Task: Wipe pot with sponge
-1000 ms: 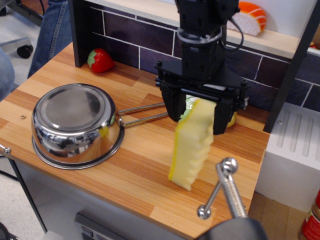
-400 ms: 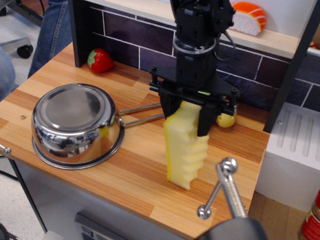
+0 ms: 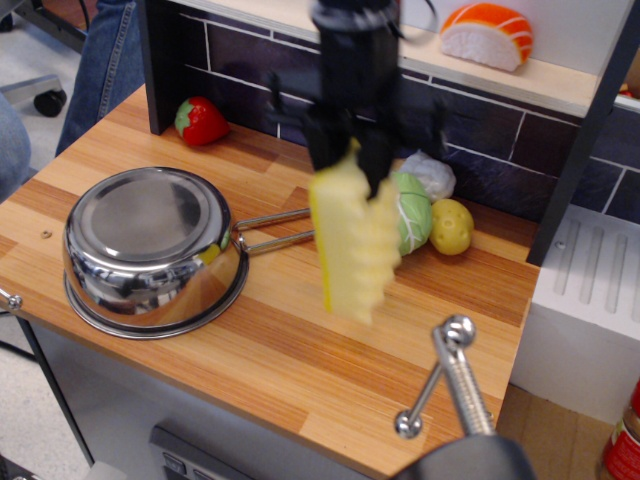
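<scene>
The pot (image 3: 150, 250) is a shiny steel saucepan lying upside down at the left front of the wooden counter, its wire-loop handle (image 3: 275, 230) pointing right. My black gripper (image 3: 350, 165) hangs over the middle of the counter, right of the pot, and is shut on the top of the sponge (image 3: 352, 240). The sponge is a pale yellow wavy foam block that hangs upright below the fingers, lifted off the counter and blurred by motion. It is just past the end of the handle and apart from the pot body.
A green cabbage toy (image 3: 410, 212) and a yellow potato toy (image 3: 451, 226) lie behind the sponge by the tiled back wall. A strawberry toy (image 3: 200, 121) sits at the back left. A sushi toy (image 3: 486, 35) is on the shelf. A metal crank (image 3: 447, 385) juts up at the front right.
My gripper has moved left and up with the sponge, lifting it off the counter toward the pot. The cabbage and potato toys behind it have come into view. The pot has not moved.
</scene>
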You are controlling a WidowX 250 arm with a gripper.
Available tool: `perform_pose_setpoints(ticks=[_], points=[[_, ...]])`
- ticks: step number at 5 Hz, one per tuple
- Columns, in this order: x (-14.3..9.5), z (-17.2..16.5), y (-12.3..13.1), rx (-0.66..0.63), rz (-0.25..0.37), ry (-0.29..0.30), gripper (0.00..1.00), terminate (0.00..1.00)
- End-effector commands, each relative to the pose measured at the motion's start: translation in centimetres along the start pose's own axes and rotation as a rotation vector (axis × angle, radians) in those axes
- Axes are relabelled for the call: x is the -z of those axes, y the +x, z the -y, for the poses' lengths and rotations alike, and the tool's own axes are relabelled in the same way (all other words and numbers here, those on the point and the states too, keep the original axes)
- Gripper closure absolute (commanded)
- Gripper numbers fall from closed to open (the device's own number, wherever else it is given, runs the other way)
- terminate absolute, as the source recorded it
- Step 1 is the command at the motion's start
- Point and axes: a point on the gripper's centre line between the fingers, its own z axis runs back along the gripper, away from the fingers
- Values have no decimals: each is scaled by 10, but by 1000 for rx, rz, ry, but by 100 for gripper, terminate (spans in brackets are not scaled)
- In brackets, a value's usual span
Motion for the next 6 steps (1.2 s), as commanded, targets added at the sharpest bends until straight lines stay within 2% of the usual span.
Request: perform_pose_setpoints(ticks=[1,2,3,4,6], points=[[-43,-48,1,-109,171,47,100,0],[-47,-69,-8,-84,194,68,100,0],[-46,-85,-8,-119,161,127,100,0],[-44,-97,-14,-124,162,179,100,0],[-18,-115,-14,-147,168,264,100,0]])
